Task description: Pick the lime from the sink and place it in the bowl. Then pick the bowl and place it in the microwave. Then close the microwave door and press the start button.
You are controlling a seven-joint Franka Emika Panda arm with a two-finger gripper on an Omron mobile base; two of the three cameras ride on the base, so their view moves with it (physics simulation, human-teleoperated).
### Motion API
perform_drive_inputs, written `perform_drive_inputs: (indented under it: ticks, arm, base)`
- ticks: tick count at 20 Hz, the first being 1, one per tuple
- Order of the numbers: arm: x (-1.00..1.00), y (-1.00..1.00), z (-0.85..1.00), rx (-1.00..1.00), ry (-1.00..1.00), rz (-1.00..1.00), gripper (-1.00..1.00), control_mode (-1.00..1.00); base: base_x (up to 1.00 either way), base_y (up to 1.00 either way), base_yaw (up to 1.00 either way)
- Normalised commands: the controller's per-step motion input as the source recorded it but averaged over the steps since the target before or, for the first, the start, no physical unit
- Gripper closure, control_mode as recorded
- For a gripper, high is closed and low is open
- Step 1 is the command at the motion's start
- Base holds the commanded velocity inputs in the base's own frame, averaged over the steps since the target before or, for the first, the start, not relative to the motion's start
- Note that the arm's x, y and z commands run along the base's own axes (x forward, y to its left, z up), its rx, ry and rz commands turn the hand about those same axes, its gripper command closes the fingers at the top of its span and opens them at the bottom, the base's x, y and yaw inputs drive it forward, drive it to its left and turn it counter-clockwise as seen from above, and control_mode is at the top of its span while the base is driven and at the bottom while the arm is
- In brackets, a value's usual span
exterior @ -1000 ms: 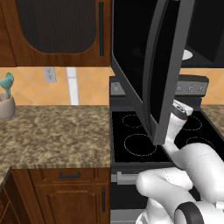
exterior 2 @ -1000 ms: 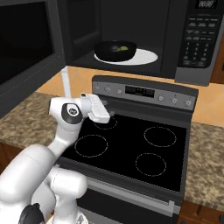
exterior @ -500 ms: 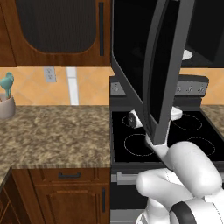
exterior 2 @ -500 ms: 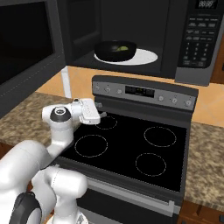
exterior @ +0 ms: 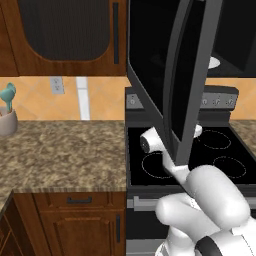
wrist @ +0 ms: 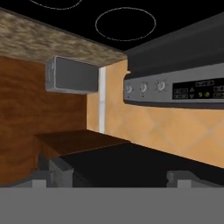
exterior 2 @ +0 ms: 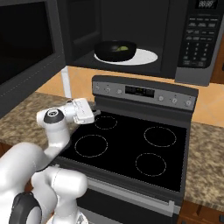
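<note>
Gripper [exterior 2: 95,112] hangs w/ jaws spread wide, nothing btwn them, low over the back-left corner of the stove [exterior 2: 131,144], just in front of its control panel [exterior 2: 144,92]. In the hand view the fingertips [wrist: 52,168] sit far apart at 6 o'clock, pointing at the orange tiled backsplash [wrist: 144,127] w/ the stove knobs at 2 o'clock. In the right base view, up at 12 o'clock from the gripper, the bowl [exterior 2: 115,50] sits inside the open microwave [exterior 2: 144,35] on its white turntable [exterior 2: 142,56], w/ the lime [exterior 2: 123,47] lying in it. The microwave door [exterior 2: 26,52] stands swung out at 10 o'clock; in the left base view the door's edge hangs across the wrist and hides the hand. Granite counter [exterior: 60,150] runs off at 9 o'clock in that view, w/ a utensil crock [exterior: 7,120] at its far end; wall outlet [exterior: 56,85] above it.
</note>
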Motion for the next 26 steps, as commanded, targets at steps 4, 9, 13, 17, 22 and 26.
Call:
perform_drive_inputs:
  ticks: [4, 9, 13, 17, 22, 26]
  arm:
    - [0.0, 0.72, 0.0, -0.22, -0.06, 0.13, -1.0, -1.0]
    - [0.0, 0.39, 0.0, -0.12, -0.03, 0.09, -1.0, -1.0]
    - [-0.01, 0.14, 0.0, -0.04, 0.0, 0.0, -1.0, -1.0]
    - [0.0, 0.91, 0.17, -0.32, -0.01, -0.01, -1.0, -1.0]
    - [-0.13, 0.85, 0.17, -0.29, -0.06, -0.01, -1.0, -1.0]
    - [-0.14, 0.67, 0.0, -0.13, -0.2, 0.0, -1.0, -1.0]
  base:
    - [0.0, 0.0, 0.0]
    - [0.0, 0.0, 0.0]
    - [0.0, 0.0, 0.0]
    - [0.0, 0.0, 0.0]
    - [0.0, 0.0, 0.0]
    - [0.0, 0.0, 0.0]
